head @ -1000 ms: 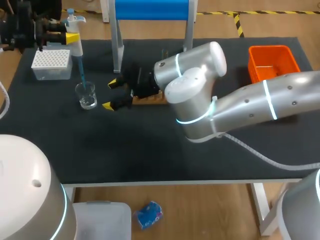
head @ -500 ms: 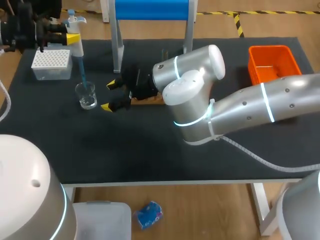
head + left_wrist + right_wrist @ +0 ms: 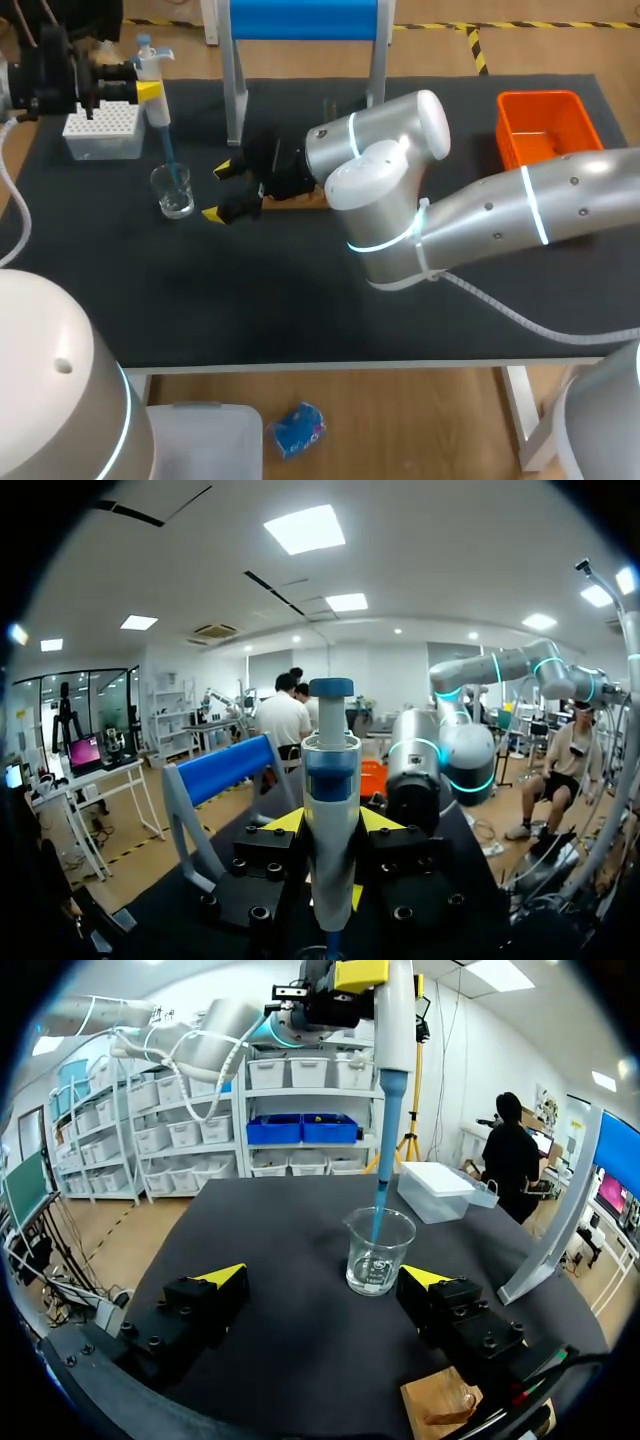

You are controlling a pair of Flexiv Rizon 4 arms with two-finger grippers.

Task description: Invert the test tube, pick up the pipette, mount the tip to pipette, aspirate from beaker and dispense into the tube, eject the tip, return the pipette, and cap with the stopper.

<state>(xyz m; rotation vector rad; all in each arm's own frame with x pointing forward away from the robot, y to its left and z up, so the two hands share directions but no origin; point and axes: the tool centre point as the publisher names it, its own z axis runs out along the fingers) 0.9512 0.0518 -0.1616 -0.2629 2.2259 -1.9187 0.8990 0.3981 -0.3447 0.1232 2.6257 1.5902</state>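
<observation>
1. since a second ago my left gripper [image 3: 143,90] has come down a little with the pipette [image 3: 150,62]. my right gripper [image 3: 222,190] has edged toward the beaker [image 3: 175,190].
2. head view: my left fingers clamp the pipette body, and its blue tip [image 3: 166,150] runs down into the beaker. i judge this is the aspirate step. to do it well, i should keep the tip low in the liquid and off the glass wall, then lift straight up before carrying. my right fingers stand wide apart just beside the beaker, holding nothing. the tip box [image 3: 100,130] sits near the beaker by the table's [image 3: 300,300] left edge. open mat lies in front of it.
3. left wrist view: the pipette stands upright between my two yellow tips, gripped from both sides. my right arm rises ahead, across the way to the middle of the table.
4. right wrist view: the beaker stands ahead between my spread fingers, untouched, with the tip inside it. the wooden rack [image 3: 440,1405] lies under one finger. i cannot see the test tube, so the carry should go high over that arm.
</observation>
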